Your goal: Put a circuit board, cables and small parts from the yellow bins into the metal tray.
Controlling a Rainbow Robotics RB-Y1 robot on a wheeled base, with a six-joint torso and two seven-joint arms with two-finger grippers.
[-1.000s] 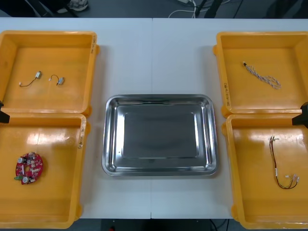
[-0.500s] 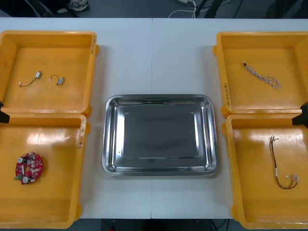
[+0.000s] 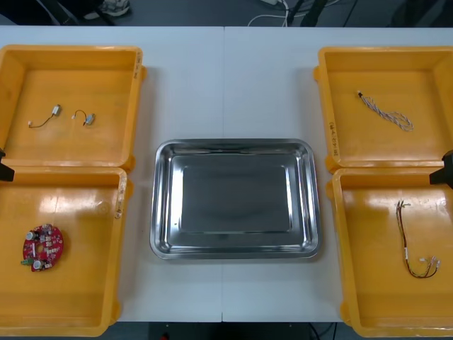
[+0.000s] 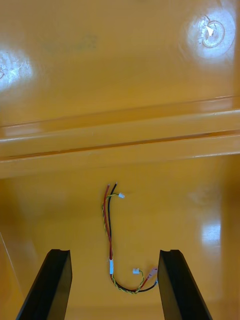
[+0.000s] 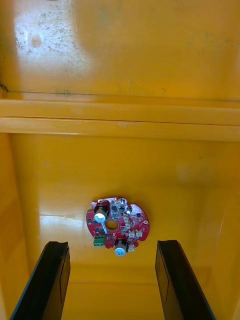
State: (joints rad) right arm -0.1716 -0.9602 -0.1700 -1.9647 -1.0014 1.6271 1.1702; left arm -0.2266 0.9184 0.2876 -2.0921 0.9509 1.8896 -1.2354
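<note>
While hanging over the near left yellow bin [image 3: 120,212], got the left gripper [image 5: 112,244] spread wide and holding nothing, black fingers either side of the round red circuit board [image 5: 117,226] lying flat on the bin floor, clear of it. Same deal opposite: right gripper [image 4: 114,252] wide open over the near right yellow bin [image 3: 336,234], framing the thin red and yellow cable [image 4: 110,240] curled into a J shape, no contact. Glossy moulded plastic on those bins, plenty of glare spots, a bit scuffed. Up in the far right bin [image 3: 389,51], a twisted blue and white cable [image 3: 386,112]; in the far left bin [image 3: 71,49], two small metal parts [image 3: 55,110] on short wires. Dead centre between the bins, a bare shiny metal tray [image 3: 233,145], rounded corners, mirror-ish inside. All sat on a flat white table [image 3: 226,78] with a seam down the middle, dark floor past the far edge.
</note>
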